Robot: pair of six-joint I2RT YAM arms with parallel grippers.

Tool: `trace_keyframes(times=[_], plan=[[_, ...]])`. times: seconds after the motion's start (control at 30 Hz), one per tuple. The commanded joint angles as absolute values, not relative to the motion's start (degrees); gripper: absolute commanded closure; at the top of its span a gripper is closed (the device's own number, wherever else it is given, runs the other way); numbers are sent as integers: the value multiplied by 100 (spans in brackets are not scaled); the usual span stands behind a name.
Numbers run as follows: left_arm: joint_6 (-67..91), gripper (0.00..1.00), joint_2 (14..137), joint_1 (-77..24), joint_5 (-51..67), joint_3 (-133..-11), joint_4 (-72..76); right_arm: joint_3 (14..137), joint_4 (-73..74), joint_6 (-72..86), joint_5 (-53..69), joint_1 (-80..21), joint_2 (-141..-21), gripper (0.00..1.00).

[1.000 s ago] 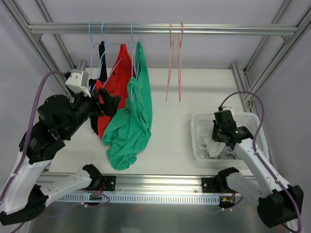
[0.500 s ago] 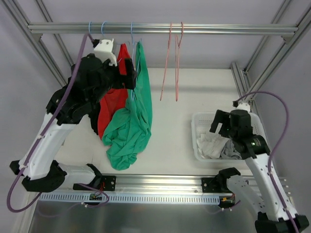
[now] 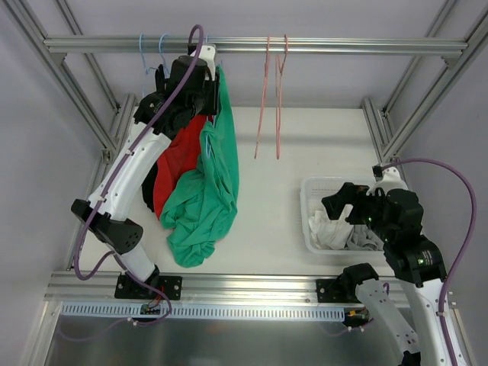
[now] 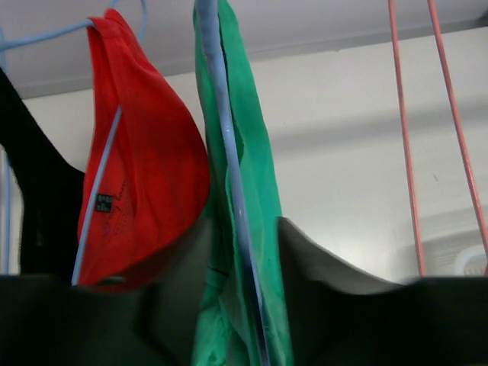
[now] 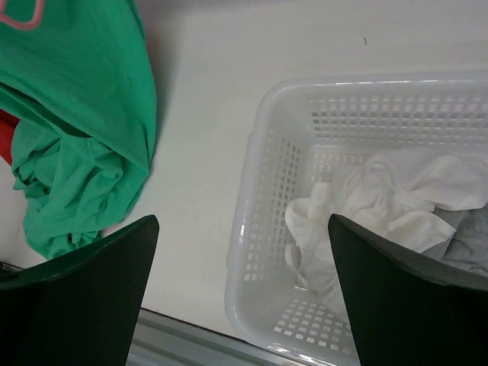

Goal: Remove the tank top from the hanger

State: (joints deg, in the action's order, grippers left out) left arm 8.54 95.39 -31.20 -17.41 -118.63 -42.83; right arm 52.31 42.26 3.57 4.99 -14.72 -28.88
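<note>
REACHING FOR THE STRAP: My left claw (image 3: 207, 75) is up at the rail (image 3: 343, 46), at 11 o'clock in the overhead view. It is partly closed and still closing, one finger either side of the green tank top (image 3: 219, 145), and pinching nothing yet. The tank top hangs on its blue hanger (image 4: 229, 152), and its lower part lies bunched on the worktop (image 3: 267, 198) towards 8 o'clock.

I judge this to be the approach to a later grasp, with the garment only half on the hanger. This move calls for closing on the wire, then getting the other strap off the hanger's arm without disturbing the red top (image 3: 179, 152) just beside it at 9 o'clock.

My left wrist camera shows what the overhead view hides behind my own wrist: the blue wire runs straight down the gap between my fingers, bare, with the green behind it. The overhead view shows the heap on the worktop and two empty pink hangers (image 3: 271, 99) at 1 o'clock.

My right claw (image 3: 345, 204) is spread and empty above the white basket (image 3: 305, 217) at 4 o'clock. Its own camera shows pale laundry (image 5: 381, 198) lying inside.
</note>
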Motion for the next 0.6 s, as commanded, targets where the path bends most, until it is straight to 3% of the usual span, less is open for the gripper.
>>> trace_keyframes(times=[0.0,0.03,0.07,0.43,0.57], plan=[[843,71,9518,-3024,-1371,-12225,-4245,5194,4140,238,949,-1450,-2769,1],[879,81,9519,-3032,-1354,-12243,-4254,5203,4140,220,941,-1441,-2777,1],[896,99,9501,-3032,-1327,-12261,-4245,5203,4140,211,932,-1450,-2786,1],[1257,100,9290,-3041,-774,-13139,-4113,4984,3744,290,1160,-1441,-2892,1],[1380,100,9123,-3032,-738,-12921,-4017,4957,3700,273,1160,-1441,-2865,1]])
